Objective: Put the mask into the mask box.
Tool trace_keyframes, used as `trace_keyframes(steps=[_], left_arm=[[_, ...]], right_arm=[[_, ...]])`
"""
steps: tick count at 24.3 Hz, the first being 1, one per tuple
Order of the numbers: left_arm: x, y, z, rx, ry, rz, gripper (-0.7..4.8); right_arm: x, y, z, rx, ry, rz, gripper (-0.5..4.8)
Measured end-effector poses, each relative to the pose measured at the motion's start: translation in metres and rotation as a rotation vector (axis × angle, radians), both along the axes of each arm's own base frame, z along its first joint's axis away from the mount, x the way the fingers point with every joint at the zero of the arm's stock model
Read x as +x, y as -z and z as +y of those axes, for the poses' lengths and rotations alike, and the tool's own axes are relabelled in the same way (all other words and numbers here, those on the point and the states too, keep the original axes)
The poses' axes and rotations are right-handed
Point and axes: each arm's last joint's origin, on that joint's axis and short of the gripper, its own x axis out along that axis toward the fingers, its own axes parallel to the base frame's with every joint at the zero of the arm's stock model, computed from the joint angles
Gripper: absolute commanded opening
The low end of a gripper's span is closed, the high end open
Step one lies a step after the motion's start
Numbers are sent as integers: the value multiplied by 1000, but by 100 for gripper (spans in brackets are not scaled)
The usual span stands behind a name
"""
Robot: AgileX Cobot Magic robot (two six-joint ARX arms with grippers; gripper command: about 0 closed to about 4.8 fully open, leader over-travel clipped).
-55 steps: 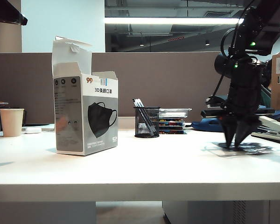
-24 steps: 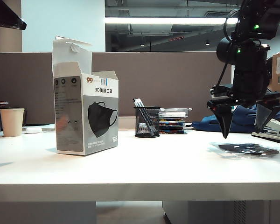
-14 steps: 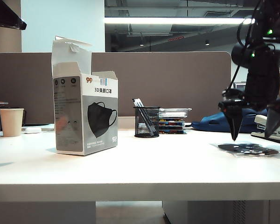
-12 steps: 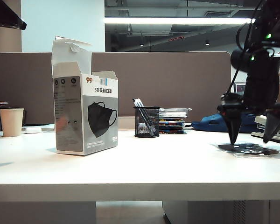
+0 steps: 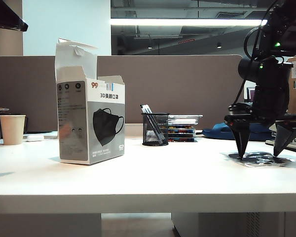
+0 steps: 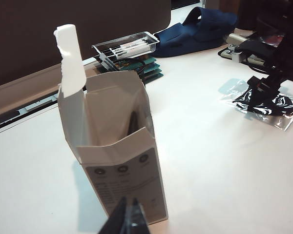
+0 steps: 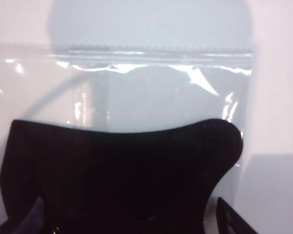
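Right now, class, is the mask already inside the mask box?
No: the mask lies flat on the table, far from the mask box, with the open right gripper straddling it.

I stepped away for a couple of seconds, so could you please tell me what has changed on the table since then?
The right hand, shut low over the mask at first, rose and opened, then came back down; it now straddles the mask, open, tips at the table. The mask looks slightly shifted and is not held. The left hand is shut; the mask box stayed put.
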Motion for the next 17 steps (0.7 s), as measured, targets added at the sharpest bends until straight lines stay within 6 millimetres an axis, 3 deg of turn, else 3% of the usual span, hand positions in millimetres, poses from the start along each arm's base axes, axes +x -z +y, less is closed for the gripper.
trace_keyframes(steps=[1,3,6,13,17], left_arm=[[0,0,0,0,0,0,-6],[0,0,0,0,0,0,-6],[0,0,0,0,0,0,-6],[0,0,0,0,0,0,-6],[0,0,0,0,0,-2,1]], right_arm=[[0,0,0,-2,0,2,450],[0,2,0,-5,1,12,359],[1,4,3,6,-4,15,189],[5,6,6,1,-10,-10,78],[5,6,6,-6,-6,-18,48]])
